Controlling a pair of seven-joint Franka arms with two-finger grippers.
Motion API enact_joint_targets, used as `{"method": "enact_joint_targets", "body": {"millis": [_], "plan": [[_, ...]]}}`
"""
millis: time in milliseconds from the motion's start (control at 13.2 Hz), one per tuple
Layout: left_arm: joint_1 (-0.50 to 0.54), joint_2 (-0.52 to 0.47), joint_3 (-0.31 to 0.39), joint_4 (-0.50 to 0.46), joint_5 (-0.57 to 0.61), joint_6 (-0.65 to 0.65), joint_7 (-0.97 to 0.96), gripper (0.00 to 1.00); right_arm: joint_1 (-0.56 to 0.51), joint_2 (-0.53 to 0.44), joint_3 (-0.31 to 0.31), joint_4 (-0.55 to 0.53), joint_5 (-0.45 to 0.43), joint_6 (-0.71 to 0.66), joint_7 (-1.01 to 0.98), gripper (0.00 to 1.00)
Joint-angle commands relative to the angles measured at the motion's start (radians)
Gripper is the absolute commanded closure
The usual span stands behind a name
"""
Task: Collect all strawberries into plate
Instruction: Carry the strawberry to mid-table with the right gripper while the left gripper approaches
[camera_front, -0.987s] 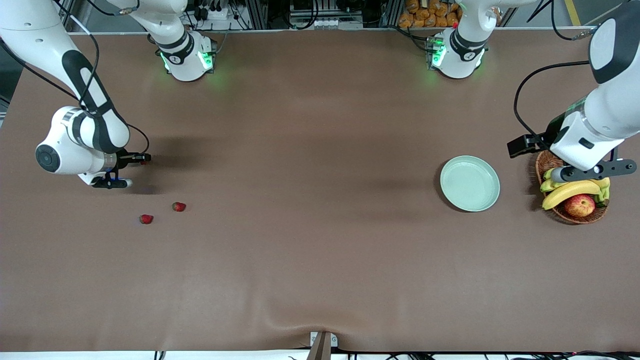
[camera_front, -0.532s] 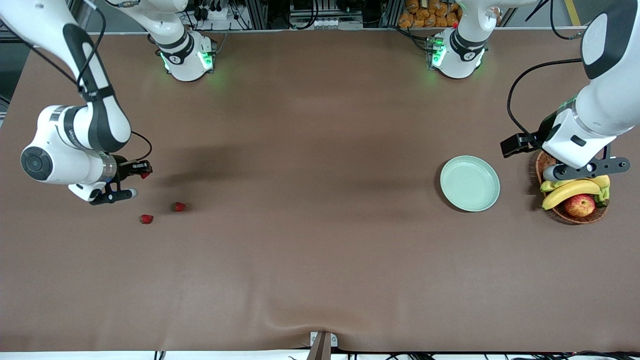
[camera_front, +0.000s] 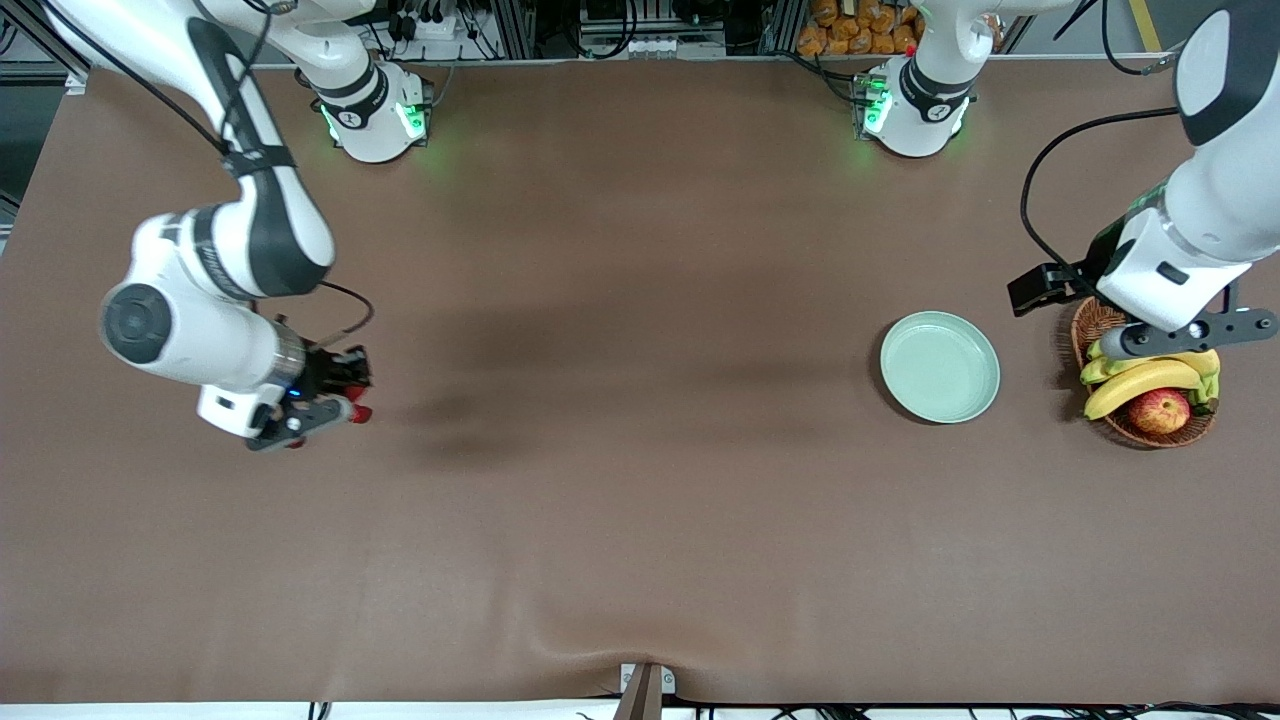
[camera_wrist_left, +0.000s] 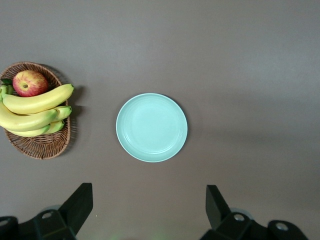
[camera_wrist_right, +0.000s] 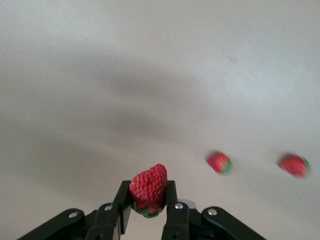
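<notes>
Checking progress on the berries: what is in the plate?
Nothing: the plate is bare in the left wrist view, none of it covered. One strawberry is in the right hand; two lie on the table.

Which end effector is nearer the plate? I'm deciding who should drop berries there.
Left. The left end effector hovers beside the plate, over the basket; the right end effector holds a strawberry at the table's right-arm end.

Brown worktop (camera_front: 640, 500), plain, faintly creased at the edge nearest the front camera. Toward the left arm's end: round brown wicker basket (camera_front: 1195, 432), (camera_wrist_left: 44, 145). In it, a bunch of yellow bananas (camera_front: 1140, 382), (camera_wrist_left: 35, 107) with greenish tips, and a red-yellow apple (camera_front: 1159, 411), (camera_wrist_left: 30, 83) lying against the bananas, nearer the front camera than they are.
</notes>
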Motion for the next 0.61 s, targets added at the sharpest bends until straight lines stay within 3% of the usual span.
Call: {"method": "enact_joint_targets", "body": {"millis": [0, 228, 532], "plan": [[0.007, -0.015, -0.003, 0.013, -0.009, -0.016, 0.014, 0.00, 0.074, 0.149, -0.008, 0.169, 0.069, 0.032, 0.003, 1.00], [-0.030, 0.000, -0.027, 0.013, -0.010, -0.009, -0.012, 0.00, 0.173, 0.275, -0.008, 0.272, 0.116, 0.144, 0.006, 1.00], [-0.131, 0.054, -0.035, 0.009, -0.002, 0.102, -0.190, 0.00, 0.321, 0.387, -0.008, 0.290, 0.116, 0.418, 0.170, 1.00]]}}
